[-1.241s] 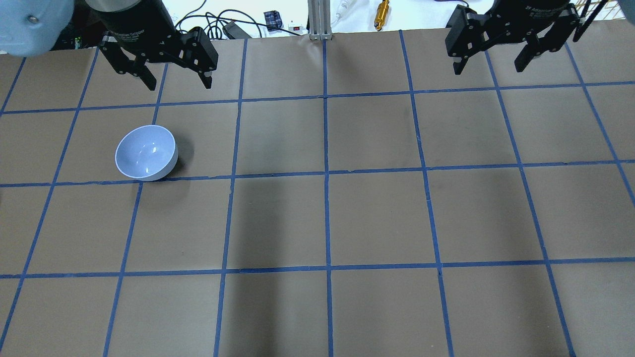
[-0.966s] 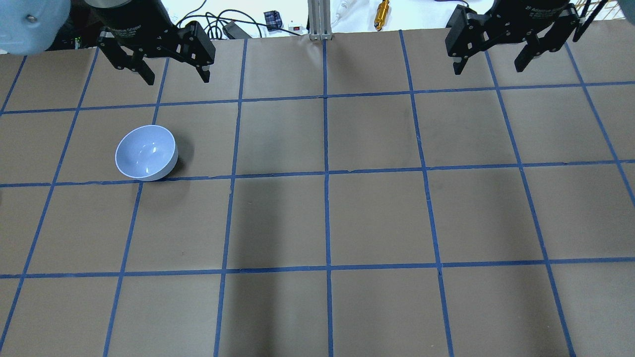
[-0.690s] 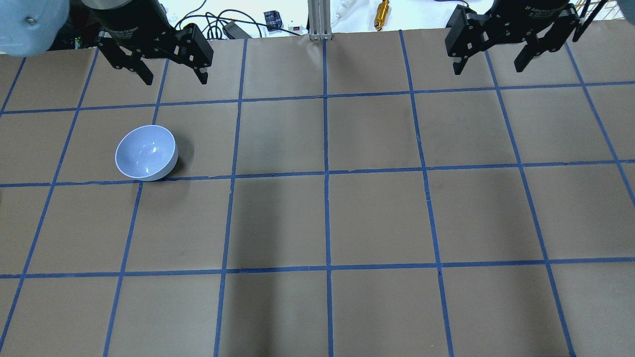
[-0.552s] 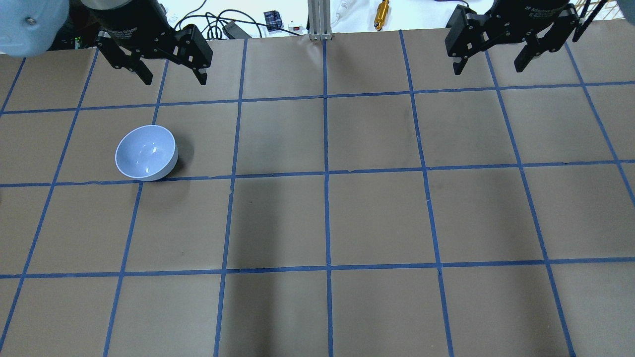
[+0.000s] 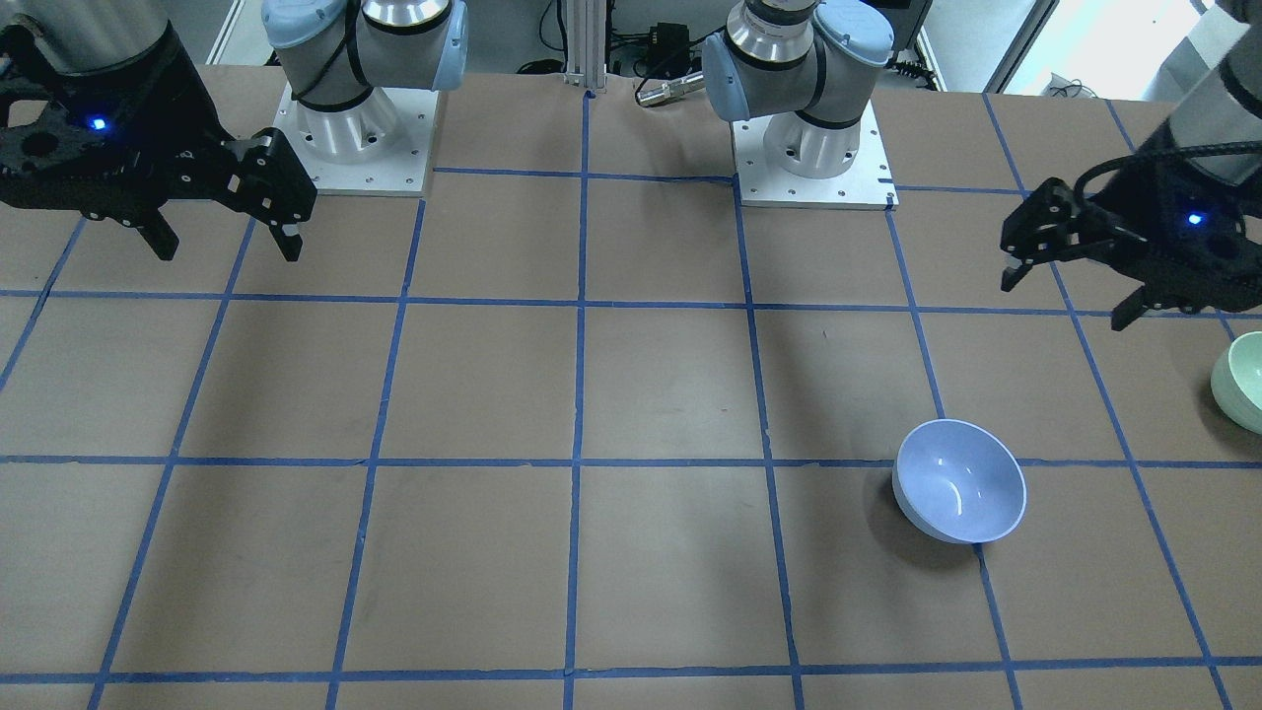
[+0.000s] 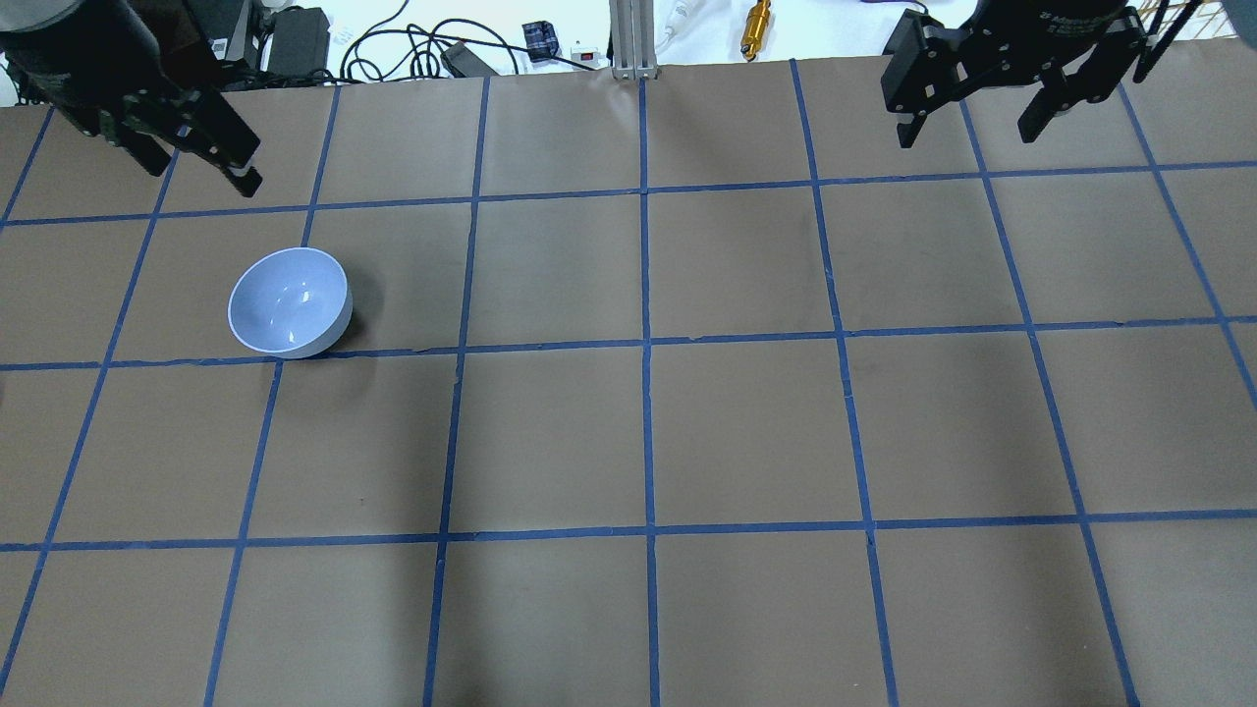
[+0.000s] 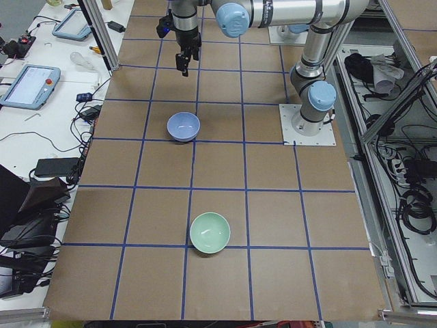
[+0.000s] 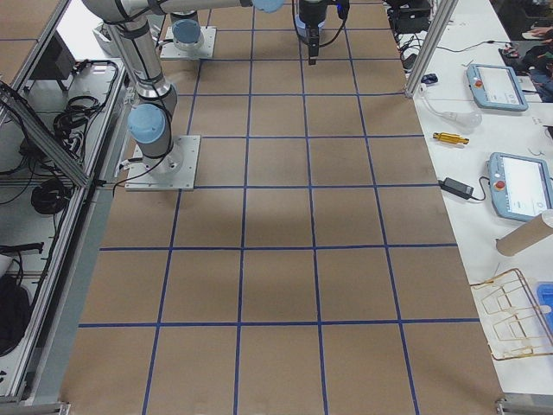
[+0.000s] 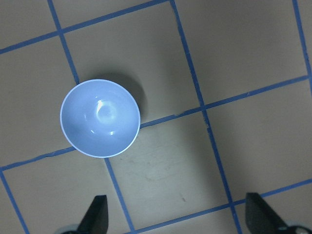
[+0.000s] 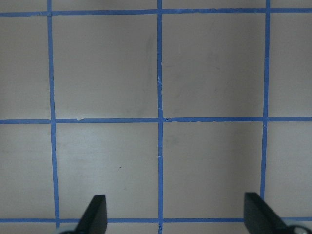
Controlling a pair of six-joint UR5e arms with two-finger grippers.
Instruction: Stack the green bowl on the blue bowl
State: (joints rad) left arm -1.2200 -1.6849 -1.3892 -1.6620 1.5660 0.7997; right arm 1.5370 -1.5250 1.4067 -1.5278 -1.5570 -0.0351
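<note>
The blue bowl (image 6: 290, 301) stands upright and empty on the brown table; it also shows in the front view (image 5: 958, 480) and in the left wrist view (image 9: 100, 118). The green bowl (image 5: 1244, 381) stands at the front view's right edge, partly cut off; the exterior left view shows it whole (image 7: 209, 233), about two grid squares from the blue bowl. It is outside the overhead view. My left gripper (image 6: 201, 175) hangs open and empty above the table, between the two bowls in the front view (image 5: 1065, 301). My right gripper (image 6: 967, 135) is open and empty, far from both bowls.
The table (image 6: 746, 432) is covered in brown paper with a blue tape grid. The two arm bases (image 5: 355, 138) (image 5: 813, 158) stand at one long edge. Cables and a metal post (image 6: 633, 39) lie past the table edge. Tablets (image 7: 31, 85) lie on a side bench.
In the overhead view my left gripper has moved left and turned, still open. The blue bowl and my right gripper have not moved.
</note>
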